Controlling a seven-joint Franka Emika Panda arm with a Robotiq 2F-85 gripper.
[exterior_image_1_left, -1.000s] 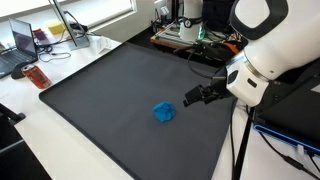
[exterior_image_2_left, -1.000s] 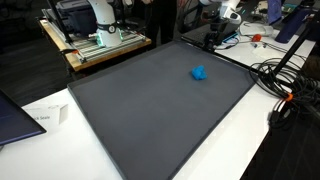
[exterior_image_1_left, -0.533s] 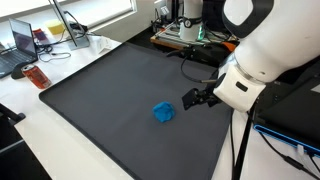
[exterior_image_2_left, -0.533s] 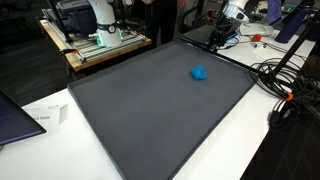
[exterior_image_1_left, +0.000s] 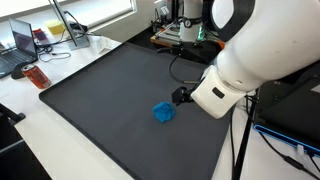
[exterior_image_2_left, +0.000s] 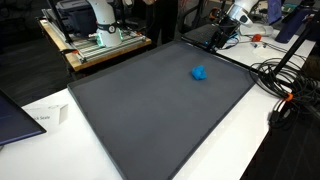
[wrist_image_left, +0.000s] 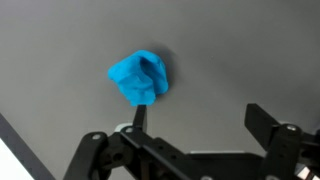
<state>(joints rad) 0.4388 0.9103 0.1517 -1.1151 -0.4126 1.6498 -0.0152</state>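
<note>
A small crumpled blue object (exterior_image_1_left: 163, 112) lies on the dark grey mat (exterior_image_1_left: 100, 85); it also shows in the other exterior view as the blue object (exterior_image_2_left: 200, 72). In the wrist view the blue object (wrist_image_left: 140, 78) sits just ahead of the left fingertip (wrist_image_left: 139, 116), off to the left of the gap. My gripper (wrist_image_left: 203, 125) is open with nothing between its fingers. In an exterior view the gripper (exterior_image_1_left: 181, 97) hangs low just right of the object, its black fingers plainly visible beside the big white arm (exterior_image_1_left: 250, 50).
A laptop (exterior_image_1_left: 20, 42) and a red item (exterior_image_1_left: 37, 76) sit beyond the mat's left edge. Cables (exterior_image_2_left: 285, 90) lie off one side of the mat, a white card (exterior_image_2_left: 45, 116) near a corner, and equipment (exterior_image_2_left: 95, 30) on a bench behind.
The arm has swung over toward the blue object, bringing the gripper closer to it. The jaws stay open and the object has not moved.
</note>
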